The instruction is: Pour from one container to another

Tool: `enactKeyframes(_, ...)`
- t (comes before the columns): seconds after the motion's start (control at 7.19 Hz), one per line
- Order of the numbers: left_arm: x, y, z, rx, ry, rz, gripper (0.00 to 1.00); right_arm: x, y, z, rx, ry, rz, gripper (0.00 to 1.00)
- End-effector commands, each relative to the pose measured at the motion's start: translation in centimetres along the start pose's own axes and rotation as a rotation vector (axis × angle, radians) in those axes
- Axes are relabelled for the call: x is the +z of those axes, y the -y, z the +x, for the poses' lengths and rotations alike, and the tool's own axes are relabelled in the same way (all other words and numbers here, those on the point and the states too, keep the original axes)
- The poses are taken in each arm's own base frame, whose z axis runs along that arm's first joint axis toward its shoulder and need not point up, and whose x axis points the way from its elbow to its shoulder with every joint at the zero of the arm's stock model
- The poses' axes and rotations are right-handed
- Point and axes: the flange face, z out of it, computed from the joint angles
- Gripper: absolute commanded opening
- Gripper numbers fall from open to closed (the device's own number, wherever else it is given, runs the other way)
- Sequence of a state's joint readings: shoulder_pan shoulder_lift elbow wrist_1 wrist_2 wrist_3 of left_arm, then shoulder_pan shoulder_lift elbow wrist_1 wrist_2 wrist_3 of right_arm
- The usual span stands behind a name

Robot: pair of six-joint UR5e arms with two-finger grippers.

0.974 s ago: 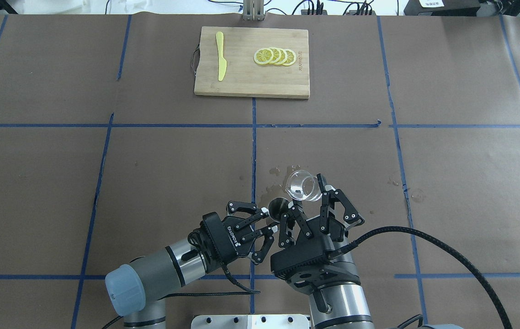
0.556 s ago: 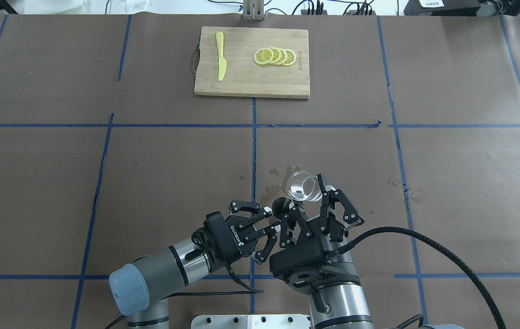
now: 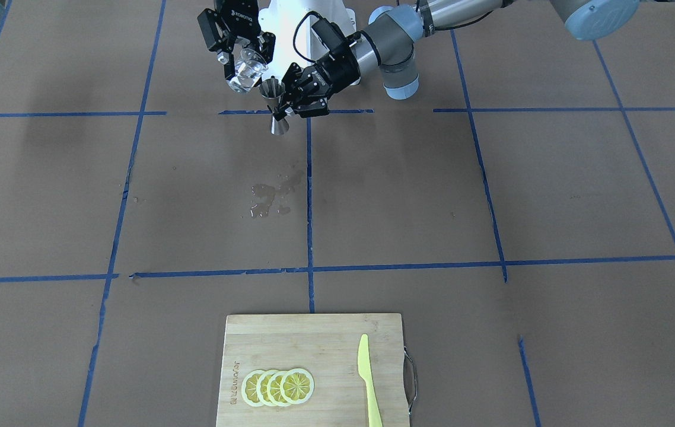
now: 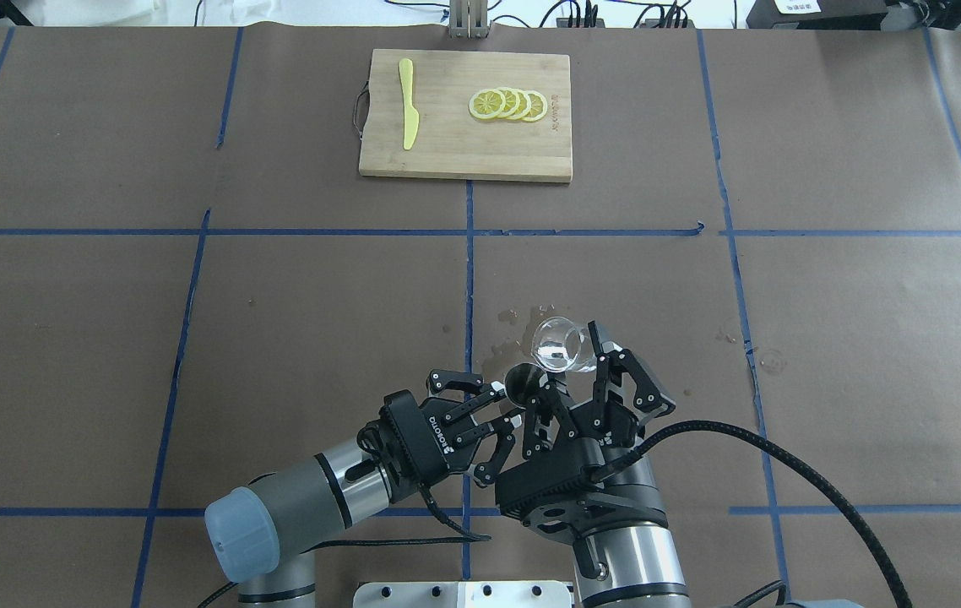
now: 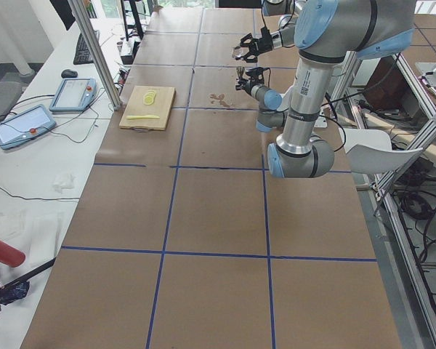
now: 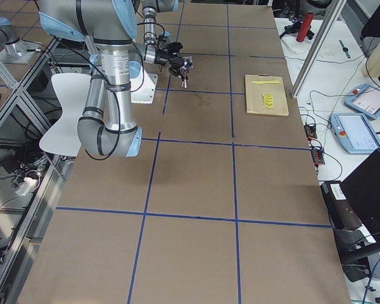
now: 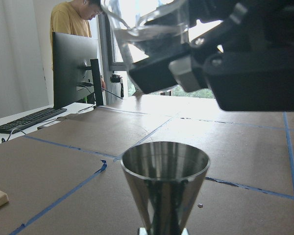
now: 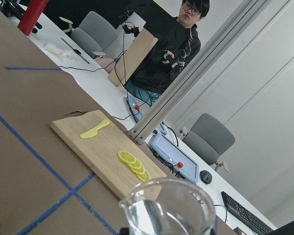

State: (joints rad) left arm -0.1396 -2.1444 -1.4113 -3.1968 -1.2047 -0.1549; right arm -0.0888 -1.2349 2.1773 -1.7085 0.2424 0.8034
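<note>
Seen from overhead, the left arm comes in from the lower left. Its left claw [image 4: 507, 404] is clamped on the narrow waist of the steel jigger [image 4: 520, 377], holding it upright above the brown paper-covered table [image 4: 278, 338], open mouth facing up.

Just right of the jigger, and slightly higher, is the clear glass cup [image 4: 559, 346]. It is tipped towards the jigger, so its flared rim sits at the edge of the jigger's mouth. The right wrist camera shows clear liquid inside the cup.

The right claw [image 4: 569, 363] grips the cup, with 1 finger on each side of the glass wall. The right arm rises from the bottom edge, a black cable looping off to its right.

A few wet patches [image 4: 506, 325] mark the table just beyond the 2 claws.

Well apart from all this, at the far edge, lies a wooden cutting board [image 4: 464, 152]. A yellow knife [image 4: 407, 105] rests on its left part, and overlapping lemon slices [image 4: 507, 105] lie on its right part.
</note>
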Motion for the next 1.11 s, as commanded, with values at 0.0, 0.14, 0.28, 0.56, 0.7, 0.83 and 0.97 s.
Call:
enactKeyframes(0.0, 0.0, 0.0, 0.0, 0.0, 0.0, 0.0, 0.0, -0.05, 0.02, 0.21, -0.033, -0.005, -0.005, 0.0)
enactKeyframes(0.14, 0.0, 0.01, -0.02, 0.002, 0.002, 0.0, 0.0, -0.31, 0.39, 0.9, -0.077, -0.007, -0.011, 0.0)
enactKeyframes(0.28, 0.1, 0.16, 0.04, 0.0, 0.002, 0.003, 0.0, -0.42, 0.49, 1.04, -0.081, -0.006, -0.011, 0.0)
enactKeyframes(0.56, 0.36, 0.26, 0.04, 0.001, 0.004, 0.004, 0.0, -0.62, 0.28, 0.78, -0.111, -0.005, -0.016, 0.0)
enactKeyframes(0.7, 0.36, 0.26, 0.04, 0.001, 0.004, 0.004, 0.0, -0.75, 0.26, 0.72, -0.115, -0.002, -0.016, 0.0)
enactKeyframes(0.83, 0.41, 0.34, 0.07, 0.001, 0.004, 0.005, 0.0, -0.74, 0.23, 0.71, -0.119, -0.003, -0.017, 0.0)
enactKeyframes(0.97, 0.41, 0.34, 0.06, 0.001, 0.006, 0.006, 0.0, -0.76, 0.26, 0.74, -0.142, -0.002, -0.018, 0.0)
